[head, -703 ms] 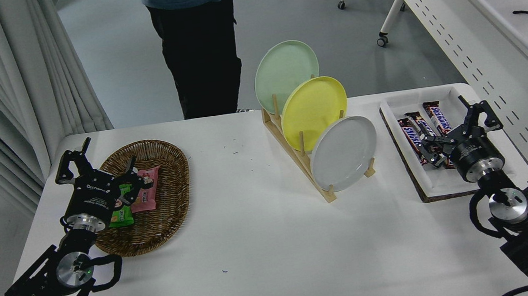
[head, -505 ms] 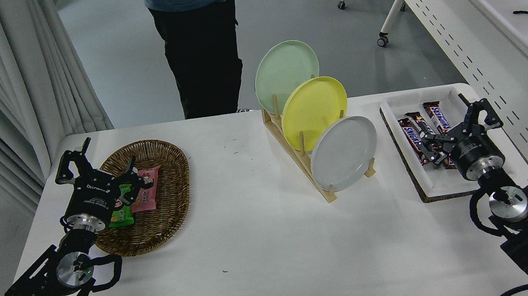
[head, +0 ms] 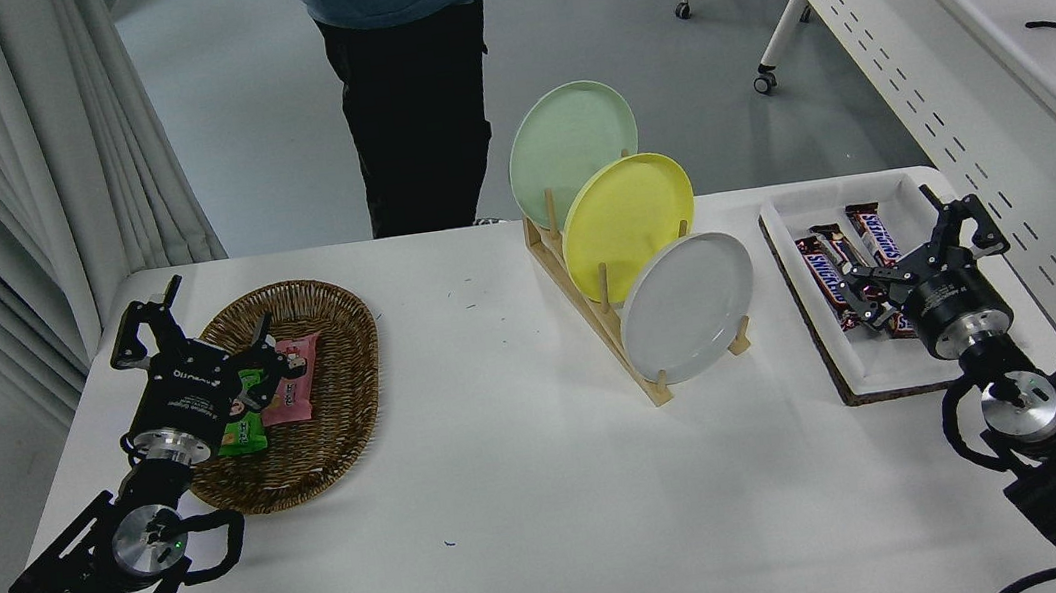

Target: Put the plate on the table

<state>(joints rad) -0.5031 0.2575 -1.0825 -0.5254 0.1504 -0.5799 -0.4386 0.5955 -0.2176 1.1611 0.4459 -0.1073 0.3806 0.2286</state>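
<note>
The pale grey-white plate (head: 688,307) stands on edge in the nearest slot of a wooden rack (head: 597,320) on the white table (head: 533,497). A yellow plate (head: 628,224) and a mint-green plate (head: 570,138) stand behind it in the same rack. My right gripper (head: 915,251) is open and empty, above the white tray to the right of the plate and apart from it. My left gripper (head: 194,325) is open, parked at the lower left over the basket's edge.
A wicker basket (head: 339,400) with snack packs lies at the left. A white tray (head: 804,202) with chocolate bars (head: 833,277) lies at the right. A person (head: 409,79) stands at the far side. A white desk (head: 971,51) stands at the right.
My right gripper has stayed in place over the tray. The person has stepped a little to the right. The plates have not moved.
</note>
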